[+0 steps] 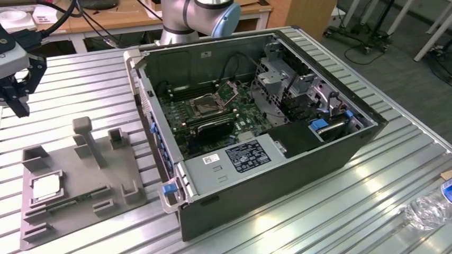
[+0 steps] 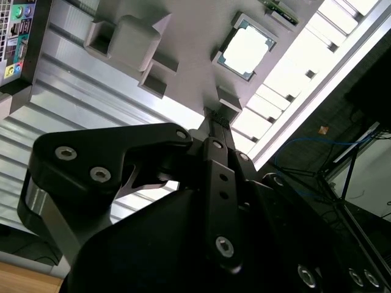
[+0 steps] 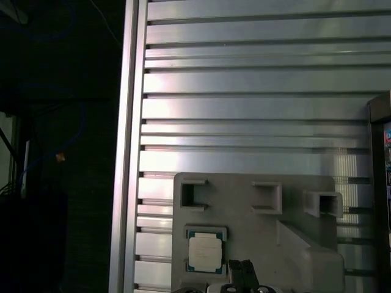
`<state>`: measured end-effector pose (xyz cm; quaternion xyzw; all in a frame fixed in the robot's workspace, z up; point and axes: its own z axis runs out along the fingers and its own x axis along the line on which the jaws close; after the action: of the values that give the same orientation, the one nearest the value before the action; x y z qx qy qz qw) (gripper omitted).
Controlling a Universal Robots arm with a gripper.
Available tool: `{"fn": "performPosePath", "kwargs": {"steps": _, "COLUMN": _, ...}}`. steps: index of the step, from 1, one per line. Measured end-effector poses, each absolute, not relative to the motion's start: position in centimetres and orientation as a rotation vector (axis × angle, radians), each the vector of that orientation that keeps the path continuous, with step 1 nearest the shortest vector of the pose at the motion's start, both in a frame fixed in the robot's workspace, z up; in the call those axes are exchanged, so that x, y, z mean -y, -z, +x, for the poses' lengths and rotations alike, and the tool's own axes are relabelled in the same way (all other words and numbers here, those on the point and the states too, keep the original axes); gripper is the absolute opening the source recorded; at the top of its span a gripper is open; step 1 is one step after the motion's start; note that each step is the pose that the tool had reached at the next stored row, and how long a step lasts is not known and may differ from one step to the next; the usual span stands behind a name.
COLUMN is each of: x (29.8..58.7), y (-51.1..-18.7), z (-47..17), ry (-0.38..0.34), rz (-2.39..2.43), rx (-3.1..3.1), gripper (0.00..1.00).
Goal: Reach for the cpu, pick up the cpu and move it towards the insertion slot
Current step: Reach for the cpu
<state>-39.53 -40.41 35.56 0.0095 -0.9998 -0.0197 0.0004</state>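
The cpu (image 1: 46, 186) is a small silvery square lying in a recess of the grey fixture plate (image 1: 84, 180) at the exterior view's lower left. My gripper (image 1: 20, 108) hangs well above the table at the far left, up and away from the plate, with its black fingers together and nothing between them. In both wrist views the cpu (image 2: 247, 46) (image 3: 204, 251) lies a short way off from the gripper tips (image 2: 215, 117) (image 3: 241, 267). The insertion slot (image 1: 205, 105), a shiny frame with a dark centre, sits on the green motherboard inside the open computer case (image 1: 297, 164).
Grey posts and blocks (image 1: 88, 140) stand up from the fixture plate, and a green memory stick (image 1: 71, 200) lies along it near the cpu. A clear plastic bottle (image 1: 427, 209) lies at the far right. The slatted aluminium table ends in an edge (image 3: 128, 152) beside the plate.
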Motion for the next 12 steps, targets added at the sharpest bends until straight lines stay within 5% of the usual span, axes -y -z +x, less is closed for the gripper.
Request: {"fn": "performPosePath", "kwargs": {"steps": 12, "x": 40.77, "y": -35.47, "z": -39.54, "ry": 0.062, "rz": 0.030, "rx": 3.140, "gripper": 0.11}}
